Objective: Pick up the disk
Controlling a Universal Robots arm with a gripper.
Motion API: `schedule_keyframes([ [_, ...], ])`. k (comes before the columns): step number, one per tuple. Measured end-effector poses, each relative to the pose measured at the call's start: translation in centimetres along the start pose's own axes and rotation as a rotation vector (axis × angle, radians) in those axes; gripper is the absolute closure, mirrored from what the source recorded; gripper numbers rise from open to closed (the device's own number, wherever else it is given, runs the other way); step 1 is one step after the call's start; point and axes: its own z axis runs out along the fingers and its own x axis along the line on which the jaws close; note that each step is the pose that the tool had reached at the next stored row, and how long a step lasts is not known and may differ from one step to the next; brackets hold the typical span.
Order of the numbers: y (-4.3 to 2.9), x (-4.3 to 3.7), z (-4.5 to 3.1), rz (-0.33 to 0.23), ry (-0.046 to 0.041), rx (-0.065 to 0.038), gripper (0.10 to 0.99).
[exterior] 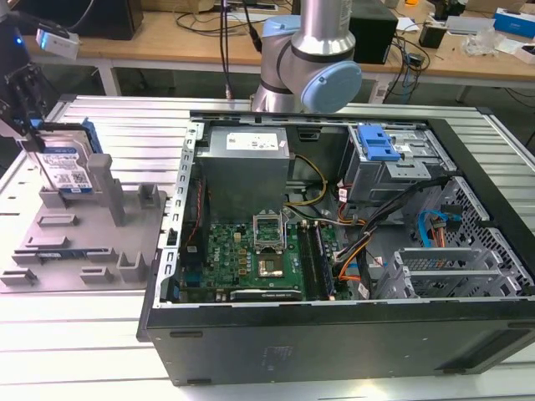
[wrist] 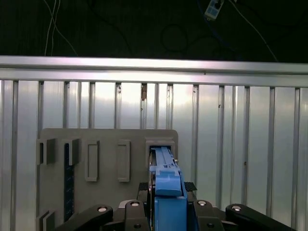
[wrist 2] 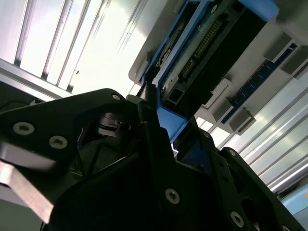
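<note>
Disk (exterior: 67, 163) upright at holder (exterior: 79, 242), my gripper (wrist: 166, 211) closed on its blue side rails. Stiff, smooth metal, probably weighty; rails seem safest to grip, not the circuit face.

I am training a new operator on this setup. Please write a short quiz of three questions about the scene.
1. True or false: the gripper is shut on the disk.
2. The disk stands: A) flat inside the computer case; B) on edge at the grey holder; C) in the drive cage.
3. What colour are the disk's side rails?

Key: 1 true; 2 B; 3 blue.
</note>
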Motion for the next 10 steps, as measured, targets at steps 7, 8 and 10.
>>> schedule_keyframes([
  [7,0.05,0.04,-2.79,0.0,-0.0006,0.0,0.718],
  [8,0.06,0.05,-3.36,0.0,-0.0008,0.0,0.718],
  [10,0.08,0.06,-4.12,0.0,-0.001,0.0,0.718],
])
